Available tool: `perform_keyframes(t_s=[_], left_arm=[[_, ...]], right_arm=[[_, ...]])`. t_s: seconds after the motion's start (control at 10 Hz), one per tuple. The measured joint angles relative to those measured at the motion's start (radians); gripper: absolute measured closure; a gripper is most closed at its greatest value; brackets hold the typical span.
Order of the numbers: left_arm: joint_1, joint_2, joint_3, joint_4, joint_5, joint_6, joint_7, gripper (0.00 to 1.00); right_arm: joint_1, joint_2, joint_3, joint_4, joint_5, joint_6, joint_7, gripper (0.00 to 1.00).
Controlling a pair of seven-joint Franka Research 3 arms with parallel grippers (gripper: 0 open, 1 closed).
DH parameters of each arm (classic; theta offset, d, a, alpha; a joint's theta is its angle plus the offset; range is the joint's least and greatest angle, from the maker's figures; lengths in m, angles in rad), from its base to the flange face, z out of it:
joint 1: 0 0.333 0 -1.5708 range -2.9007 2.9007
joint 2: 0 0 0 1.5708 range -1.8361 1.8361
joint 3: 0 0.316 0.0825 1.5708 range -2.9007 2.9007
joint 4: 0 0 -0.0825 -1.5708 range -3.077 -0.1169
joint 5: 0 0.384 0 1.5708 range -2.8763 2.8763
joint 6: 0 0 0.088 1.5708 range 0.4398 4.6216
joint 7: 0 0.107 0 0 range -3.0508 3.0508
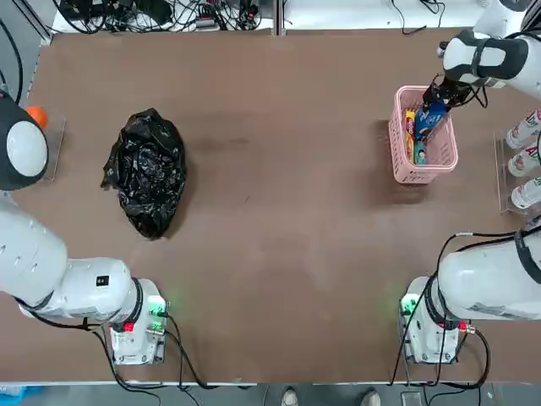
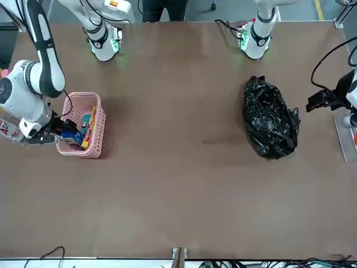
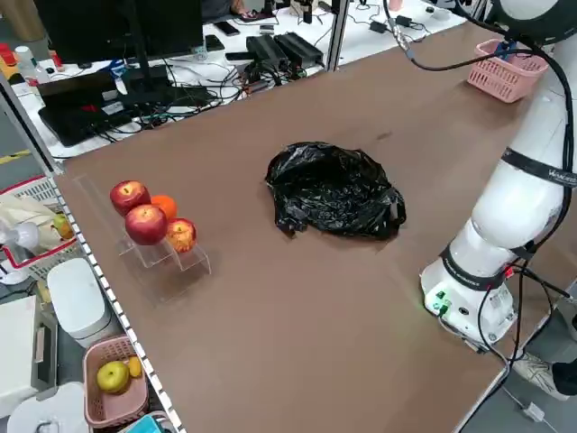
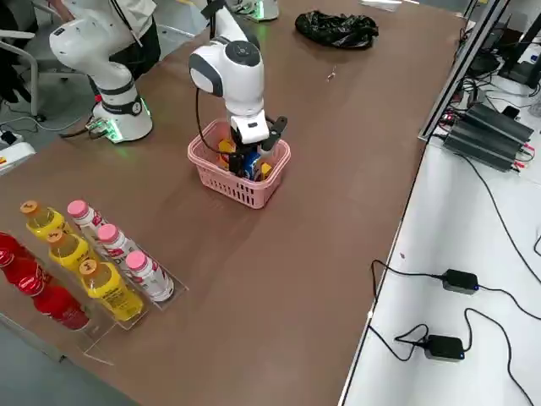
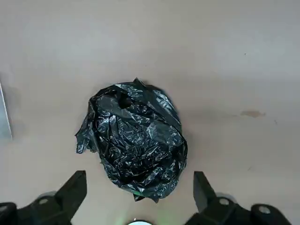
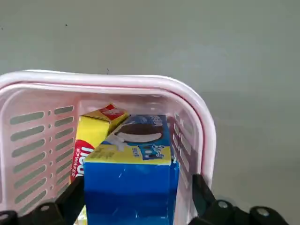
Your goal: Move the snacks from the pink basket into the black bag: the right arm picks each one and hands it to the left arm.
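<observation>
Black fingers (image 6: 70,199) of your right gripper (image 6: 136,201) stand spread on either side of the blue snack packet (image 6: 133,183), not yet pinching it. You see them lowered inside the pink basket (image 1: 400,144), at the table's far right from the robot's side. Beside the blue packet a yellow packet with a red logo (image 6: 91,140) leans against the lattice wall; a small teal packet (image 1: 420,155) lies nearer the robot in the same basket. Judge this as the first pick, at the grasp stage: your next move calls for closing squarely on the blue packet, then lifting clear of the thick rim. Your left gripper (image 5: 138,197) hangs above the black bag (image 1: 145,172), fingers wide apart and holding nothing. That bag sits crumpled, well apart from the basket, across the brown table (image 1: 279,211).
</observation>
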Motion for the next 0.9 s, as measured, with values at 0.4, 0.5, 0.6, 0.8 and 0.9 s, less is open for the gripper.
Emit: perform_keyframes(t_s=[0.4,0.5,0.6,0.8,0.9], left_arm=[[0.001,0.000,0.000,0.000,0.000,0.000,0.000,0.00],[0.001,0.000,0.000,0.000,0.000,0.000,0.000,0.00],[0.001,0.000,0.000,0.000,0.000,0.000,0.000,0.00],[0.002,0.000,0.001,0.000,0.000,0.000,0.000,0.00],[0.002,0.000,0.001,0.001,0.000,0.000,0.000,0.00]], right_arm=[[0.010,-0.002,0.006,-0.002,0.000,-0.024,0.025,0.07],[0.010,-0.002,0.006,-0.003,0.000,-0.024,0.027,0.10],[0.010,-0.002,0.007,-0.003,0.000,-0.024,0.029,0.13],[0.010,-0.002,0.007,-0.004,0.001,-0.025,0.030,0.23],[0.010,-0.002,0.006,-0.004,0.001,-0.028,0.030,0.26]])
